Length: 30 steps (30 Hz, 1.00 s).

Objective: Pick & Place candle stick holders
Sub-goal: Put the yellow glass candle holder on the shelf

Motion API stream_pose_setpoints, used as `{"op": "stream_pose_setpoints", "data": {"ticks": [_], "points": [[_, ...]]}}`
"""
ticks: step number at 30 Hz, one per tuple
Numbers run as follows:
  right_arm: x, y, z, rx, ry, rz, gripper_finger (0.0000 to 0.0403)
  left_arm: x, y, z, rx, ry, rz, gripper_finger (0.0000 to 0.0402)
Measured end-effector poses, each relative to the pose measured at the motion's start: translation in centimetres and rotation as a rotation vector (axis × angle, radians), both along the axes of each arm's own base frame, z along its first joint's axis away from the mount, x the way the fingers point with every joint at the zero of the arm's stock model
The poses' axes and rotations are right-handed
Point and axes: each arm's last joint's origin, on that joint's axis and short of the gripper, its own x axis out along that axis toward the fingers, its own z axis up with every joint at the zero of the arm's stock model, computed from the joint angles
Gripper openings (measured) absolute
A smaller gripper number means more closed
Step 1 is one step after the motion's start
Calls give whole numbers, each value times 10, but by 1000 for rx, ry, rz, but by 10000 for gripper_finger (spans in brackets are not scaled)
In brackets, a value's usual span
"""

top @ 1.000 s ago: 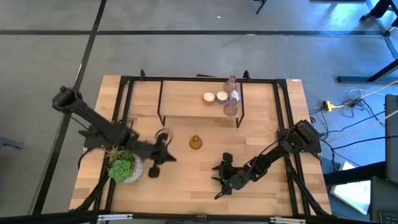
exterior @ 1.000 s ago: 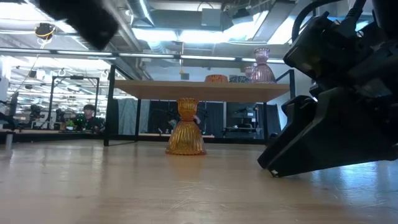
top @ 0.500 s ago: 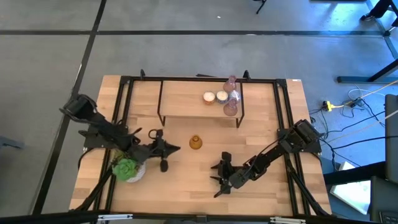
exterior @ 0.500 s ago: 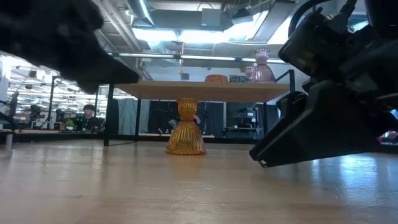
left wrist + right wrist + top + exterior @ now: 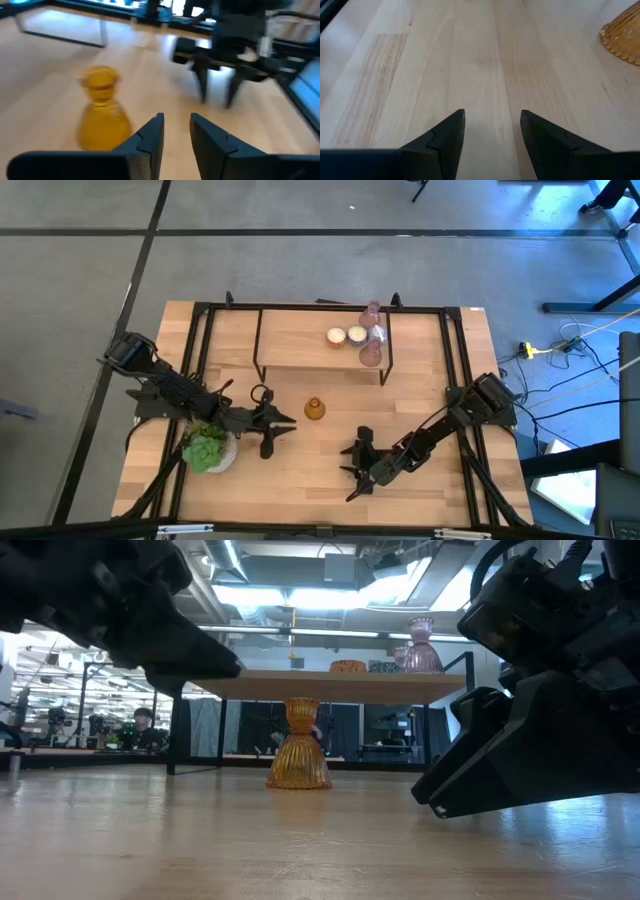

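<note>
Wooden desk (image 5: 300, 480) fills mid-frame in the high view, black frame around it. A raised shelf (image 5: 300, 338) sits toward the upper centre and carries four candle stick holders (image 5: 358, 338) clustered at its right end. Green succulent (image 5: 205, 450) in a white pot, lower left. Left end effector (image 5: 283, 421) at centre-left, fingers (image 5: 150, 135) a narrow gap apart, nothing between them. Right end effector (image 5: 350, 460) lower centre-right, low over the desk, fingers (image 5: 445, 135) parted, empty. Amber holder (image 5: 315, 410) stands upright on the desk at centre, just right of the left end effector, apart from it.
</note>
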Motion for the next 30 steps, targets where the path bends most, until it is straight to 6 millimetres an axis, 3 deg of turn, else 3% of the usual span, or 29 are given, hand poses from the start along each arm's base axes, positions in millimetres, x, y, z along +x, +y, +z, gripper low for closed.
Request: {"op": "stream_pose_setpoints", "data": {"ticks": [8,14,21,30], "points": [[1,0,1,6,-4,-5,197,-11,-17,10,22,-33,-58,89],[2,-2,1,9,-7,-10,197,-15,-15,27,80,-102,-49,80],[2,-1,1,11,-8,-11,197,-16,6,50,172,-160,-20,79],[2,-1,1,11,-8,-11,197,9,60,30,185,-63,-53,79]]}}
